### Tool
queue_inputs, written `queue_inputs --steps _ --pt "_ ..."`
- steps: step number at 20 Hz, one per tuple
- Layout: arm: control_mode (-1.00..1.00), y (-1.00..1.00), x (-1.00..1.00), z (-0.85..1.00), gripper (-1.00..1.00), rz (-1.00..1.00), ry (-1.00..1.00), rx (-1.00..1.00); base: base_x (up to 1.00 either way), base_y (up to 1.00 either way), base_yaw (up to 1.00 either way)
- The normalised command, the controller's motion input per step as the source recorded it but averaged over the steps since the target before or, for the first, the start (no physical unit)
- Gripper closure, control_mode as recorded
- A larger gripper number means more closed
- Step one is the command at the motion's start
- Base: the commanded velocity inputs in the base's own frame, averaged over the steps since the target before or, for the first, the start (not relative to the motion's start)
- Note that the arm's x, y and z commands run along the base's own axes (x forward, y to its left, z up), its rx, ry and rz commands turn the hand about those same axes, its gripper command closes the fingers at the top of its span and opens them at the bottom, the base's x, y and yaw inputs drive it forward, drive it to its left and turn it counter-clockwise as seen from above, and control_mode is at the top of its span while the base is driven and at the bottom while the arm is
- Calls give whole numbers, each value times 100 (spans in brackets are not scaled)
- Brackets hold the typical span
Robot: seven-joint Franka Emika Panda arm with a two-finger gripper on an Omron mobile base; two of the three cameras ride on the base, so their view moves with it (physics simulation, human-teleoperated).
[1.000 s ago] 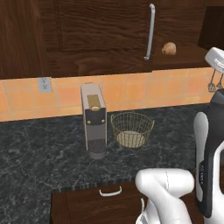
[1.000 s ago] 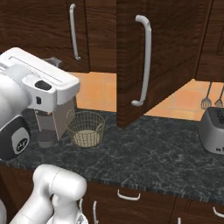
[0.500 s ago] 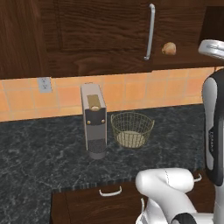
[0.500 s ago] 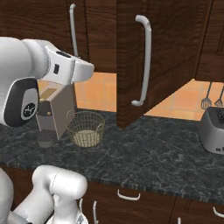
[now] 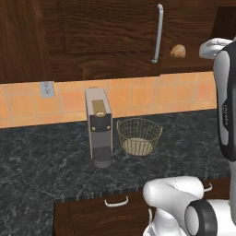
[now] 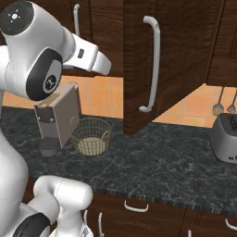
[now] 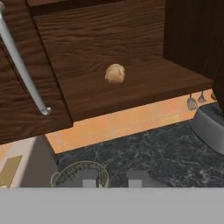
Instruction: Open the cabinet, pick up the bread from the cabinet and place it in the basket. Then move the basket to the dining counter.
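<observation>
Dark fingertips of your pincer (image 7: 112,178) stood a little apart at the bottom of the hand view, pinching nothing, with air between them. Beyond them, up and ahead, the bread (image 7: 115,73) sat alone on the bare wooden shelf of the cabinet (image 7: 131,87), whose door (image 6: 157,60) stood swung open with its silver bar handle (image 6: 152,65) facing you. Below the pincer, the basket (image 5: 139,137) rested on the black granite counter (image 5: 46,170), just beside the grey coffee machine (image 5: 99,126). Well off along the same counter stood a toaster (image 6: 226,139), with utensils (image 6: 224,104) hanging on the orange tiles above it.
</observation>
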Motion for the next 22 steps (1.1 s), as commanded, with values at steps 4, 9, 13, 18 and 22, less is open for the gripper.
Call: queue_inputs --steps 4,9,13,18,22 --pt "-100 -27 59 -14 -100 4 0 0 0 0 0" --pt "-100 -20 58 -8 -100 0 0 0 0 0 0" --pt "-100 -8 63 -9 -100 0 -1 0 0 0 0" --pt "-100 -12 76 -10 -100 4 0 5 0 0 0" --pt "-100 -16 79 -13 -100 6 0 6 0 0 0"
